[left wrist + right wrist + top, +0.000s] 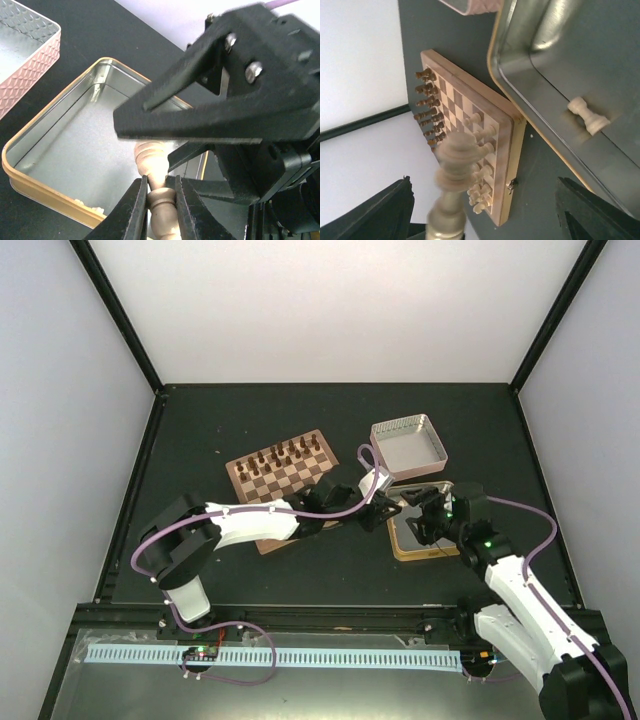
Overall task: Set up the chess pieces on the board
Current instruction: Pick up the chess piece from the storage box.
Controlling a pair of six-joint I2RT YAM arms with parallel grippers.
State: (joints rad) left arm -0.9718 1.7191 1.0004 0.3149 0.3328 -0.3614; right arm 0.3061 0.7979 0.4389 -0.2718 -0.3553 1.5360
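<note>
Top external: board left of centre on dark surface, dark pieces on far rows. My left pincer clenched on pale chess piece over gold tin. Second pale piece lies inside tin. My right pincer released, jaws wide, gripping nothing.

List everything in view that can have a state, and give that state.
left gripper: shut on a pale chess piece.
right gripper: open, holding nothing.
gold tin: open, with a loose pale piece lying on its side inside.
tin lid: off, open side up.
board: flat, partly set up.
dark pieces: upright in rows on the board.
pale pieces: upright on the board.
</note>
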